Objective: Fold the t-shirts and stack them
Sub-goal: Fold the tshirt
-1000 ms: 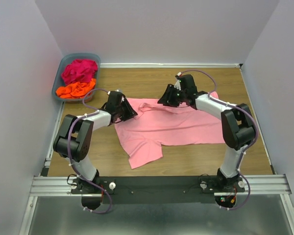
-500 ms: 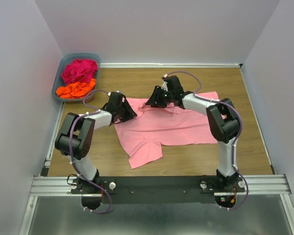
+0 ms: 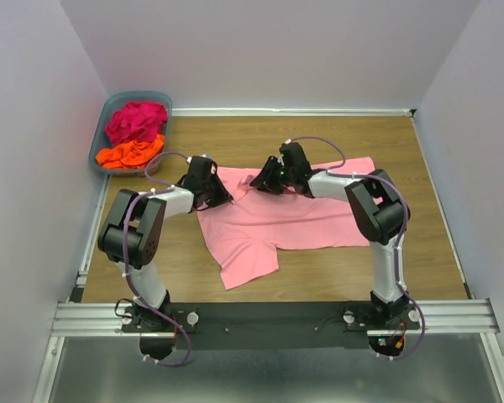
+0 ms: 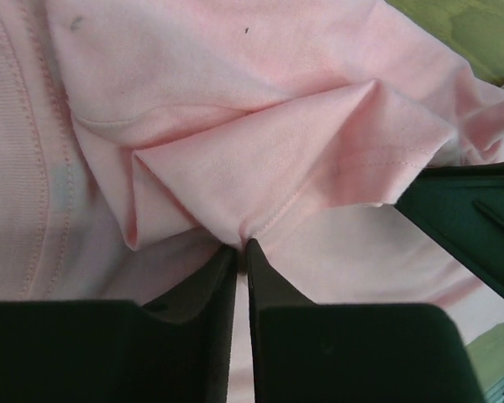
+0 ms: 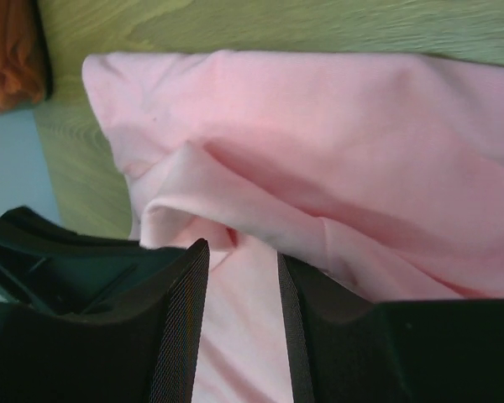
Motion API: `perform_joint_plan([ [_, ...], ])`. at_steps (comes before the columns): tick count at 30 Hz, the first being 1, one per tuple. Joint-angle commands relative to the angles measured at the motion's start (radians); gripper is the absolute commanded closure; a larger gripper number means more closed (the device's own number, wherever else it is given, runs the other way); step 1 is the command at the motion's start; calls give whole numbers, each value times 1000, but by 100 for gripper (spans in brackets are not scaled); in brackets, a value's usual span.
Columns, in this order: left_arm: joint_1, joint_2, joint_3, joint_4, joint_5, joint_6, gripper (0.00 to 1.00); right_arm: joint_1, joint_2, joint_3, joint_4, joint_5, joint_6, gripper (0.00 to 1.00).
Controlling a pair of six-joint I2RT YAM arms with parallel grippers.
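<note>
The light pink t-shirt (image 3: 294, 214) lies spread on the wooden table, one sleeve pointing toward the near edge. My left gripper (image 3: 221, 195) is at its upper left corner; in the left wrist view its tips (image 4: 241, 245) are shut on a pinched fold of the pink cloth (image 4: 235, 101). My right gripper (image 3: 260, 180) is low over the top edge close by, and its jaws (image 5: 242, 252) stand open with pink cloth (image 5: 361, 134) lying between them. The magenta t-shirt (image 3: 136, 120) and the orange t-shirt (image 3: 130, 154) sit crumpled in the basket.
The grey-blue basket (image 3: 109, 107) stands at the back left corner against the wall. White walls close in the table on three sides. The two grippers are a few centimetres apart; the right one's black finger (image 4: 470, 218) shows in the left wrist view.
My left gripper has closed on a fold of the pink shirt. The right gripper slid left along the shirt's top edge toward the left one, its jaws narrowing slightly.
</note>
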Motion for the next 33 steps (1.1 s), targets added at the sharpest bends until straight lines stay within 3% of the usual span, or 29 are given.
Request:
perform_joint_plan([
  [1,-1,8,17,1,11,15,92,8,-32,-68,170,114,105,54],
  [3,-1,-6,22,-7,5,27,98,8,-35,-97,239,123,128,54],
  [33,-1,-29,60,-51,20,64,98,13,-24,-145,275,207,238,56],
])
